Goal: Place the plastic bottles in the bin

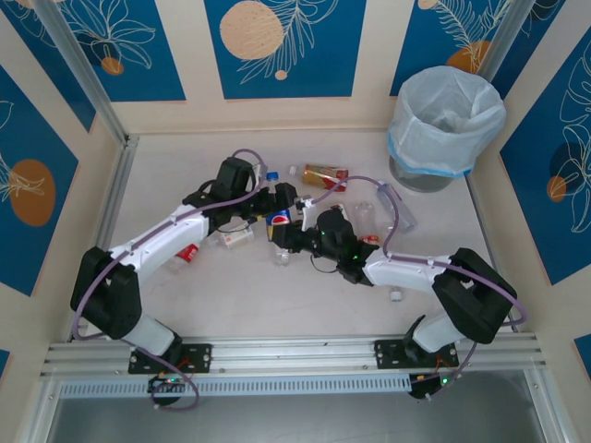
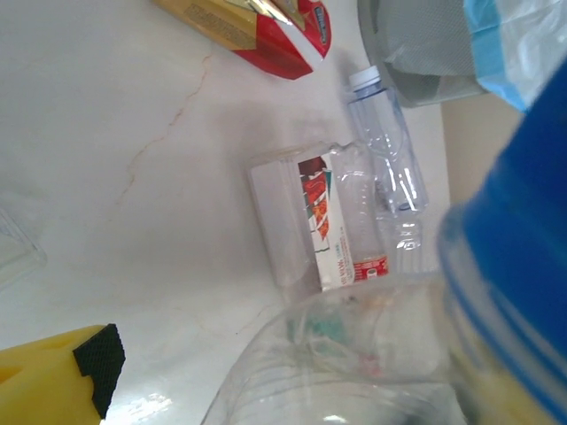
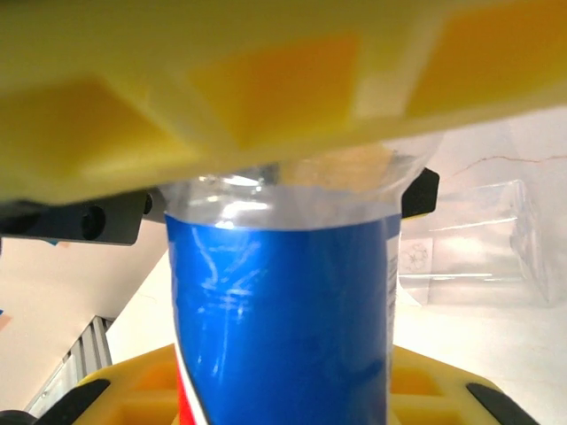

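Observation:
My right gripper (image 1: pixel 288 231) is shut on a plastic bottle with a blue label (image 1: pixel 278 220), mid-table; up close the blue-label bottle (image 3: pixel 283 310) is clamped between the yellow fingers (image 3: pixel 266 97). My left gripper (image 1: pixel 280 197) stands open right beside it, its one visible yellow finger (image 2: pixel 53 381) clear of the blue-label bottle (image 2: pixel 514 283). Other bottles lie on the table: a gold-and-red one (image 1: pixel 325 175), a clear one (image 1: pixel 397 205), a red-label one (image 1: pixel 187 252) and a clear one (image 1: pixel 235 237). The bin (image 1: pixel 446 120) stands at the back right.
A red-and-white-label bottle (image 2: pixel 328 221) and a clear white-capped bottle (image 2: pixel 385 146) lie between the left gripper and the bin's base (image 2: pixel 425 53). A loose cap (image 1: pixel 395 295) lies near the right arm. Blue patterned walls enclose the table.

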Controlling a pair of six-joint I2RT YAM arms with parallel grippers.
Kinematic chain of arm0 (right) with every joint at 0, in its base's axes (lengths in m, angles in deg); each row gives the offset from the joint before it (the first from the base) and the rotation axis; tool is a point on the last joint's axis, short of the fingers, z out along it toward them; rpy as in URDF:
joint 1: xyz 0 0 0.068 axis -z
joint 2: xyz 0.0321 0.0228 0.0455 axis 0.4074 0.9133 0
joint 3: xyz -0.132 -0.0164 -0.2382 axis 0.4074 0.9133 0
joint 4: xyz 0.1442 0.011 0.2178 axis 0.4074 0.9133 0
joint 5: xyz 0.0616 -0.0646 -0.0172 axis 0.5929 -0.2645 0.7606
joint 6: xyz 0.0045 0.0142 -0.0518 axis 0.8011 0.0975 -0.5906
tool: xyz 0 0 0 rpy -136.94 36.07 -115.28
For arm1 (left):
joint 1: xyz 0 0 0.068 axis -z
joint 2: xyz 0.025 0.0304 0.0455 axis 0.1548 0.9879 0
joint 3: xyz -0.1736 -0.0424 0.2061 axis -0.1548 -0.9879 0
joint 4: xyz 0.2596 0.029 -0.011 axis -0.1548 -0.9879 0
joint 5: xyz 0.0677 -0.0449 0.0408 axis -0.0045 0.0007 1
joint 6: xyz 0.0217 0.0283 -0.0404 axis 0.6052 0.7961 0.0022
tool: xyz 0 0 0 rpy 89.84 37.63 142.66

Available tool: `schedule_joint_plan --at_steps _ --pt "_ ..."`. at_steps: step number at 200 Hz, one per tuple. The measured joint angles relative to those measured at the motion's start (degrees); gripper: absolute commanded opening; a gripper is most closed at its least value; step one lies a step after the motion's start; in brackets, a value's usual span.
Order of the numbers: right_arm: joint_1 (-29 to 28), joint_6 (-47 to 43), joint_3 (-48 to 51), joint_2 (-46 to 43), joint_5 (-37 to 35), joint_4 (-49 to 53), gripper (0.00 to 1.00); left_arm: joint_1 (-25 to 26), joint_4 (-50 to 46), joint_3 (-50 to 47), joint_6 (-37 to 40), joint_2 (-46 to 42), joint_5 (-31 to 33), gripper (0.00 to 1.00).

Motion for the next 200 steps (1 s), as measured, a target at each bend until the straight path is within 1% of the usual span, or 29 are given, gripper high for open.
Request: schedule_joint_plan --at_steps 41,86,102,119,136,141,150,170,200 --pt "-0.22 -0.66 0.02 0.00 0.85 -0.52 0.27 -1.36 6.69 -4.44 -3.76 -2.12 -2.27 0.99" --pt "-0.22 -1.40 -0.02 -0.74 0.83 -1.01 0.27 -1.92 11.96 -5.81 -6.86 -2.14 -6.08 0.99" --pt "-0.09 -1.77 -0.02 -1.22 0.81 -0.55 0.27 -2.16 13.27 -6.27 -8.00 -2.16 -6.54 0.99" --pt "-0.37 -2.21 0.76 -1.22 2.34 2.69 0.27 -2.89 16.39 -6.19 -9.49 -2.62 -6.84 0.99" --pt "-0.35 -3.21 0.85 -1.18 3.50 4.90 0.27 -3.98 14.21 -5.27 -8.11 -3.54 -6.34 0.99" --pt "-0.26 -3.30 0.79 -1.18 3.87 6.27 0.25 -4.20 13.05 -4.35 -7.45 -3.54 -6.14 0.99" --pt "-0.20 -3.74 0.79 -1.07 4.22 9.40 0.24 -4.26 10.03 -1.68 -4.98 -3.54 -5.44 0.99" --pt "0.31 -5.42 0.44 -1.49 5.20 11.32 0.24 -4.26 2.86 3.39 0.15 -3.74 -2.93 0.99" --pt "1.16 -5.60 0.13 -1.90 5.60 17.68 0.26 -4.24 -1.49 3.82 4.79 -7.45 1.29 0.99"
